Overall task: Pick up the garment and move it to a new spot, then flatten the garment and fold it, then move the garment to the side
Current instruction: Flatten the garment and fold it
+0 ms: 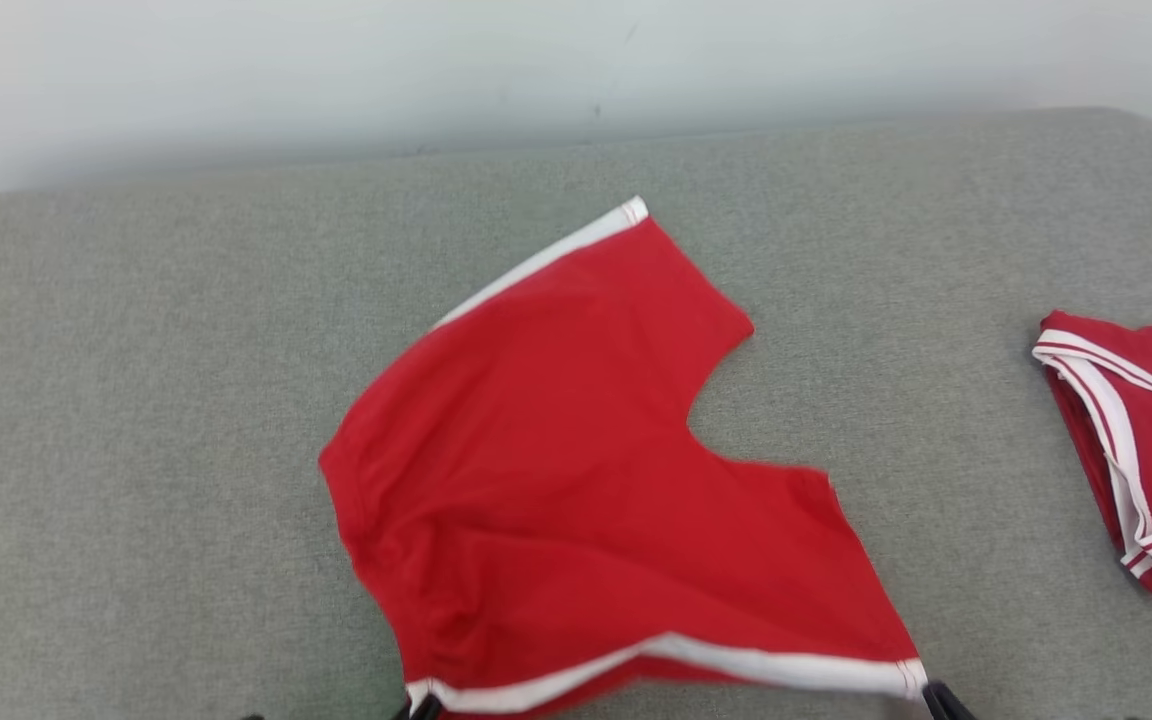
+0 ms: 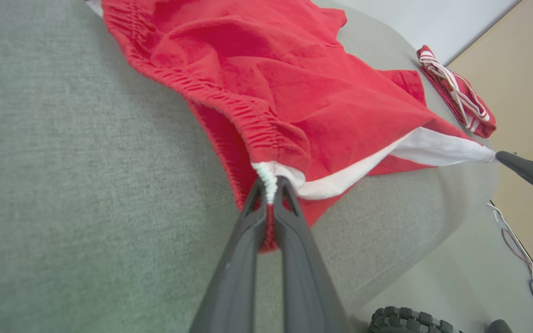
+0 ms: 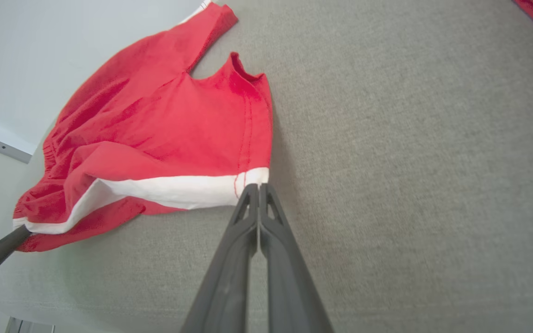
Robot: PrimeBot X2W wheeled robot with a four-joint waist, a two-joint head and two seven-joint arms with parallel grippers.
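Head view: red shorts [image 1: 576, 470] in the middle of the grey couch [image 1: 136, 400], bare room left, 1 folded red cloth [image 1: 1136, 450] by the right edge.
Left wrist: left gripper [image 2: 270, 184] pinched on the waist corner.
Right wrist: right gripper [image 3: 258, 186] pinched on the white hem.

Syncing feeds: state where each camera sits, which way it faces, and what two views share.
Head view: head-mounted, facing forward and down at the red shorts on the grey cushion; left gripper and right gripper tips at bottom edge.
Left wrist view: wrist-mounted, looks along its shut fingers to the waistband corner.
Right wrist view: wrist-mounted, looks along its shut fingers to a hem corner.
Both wrist views share the white stripe.
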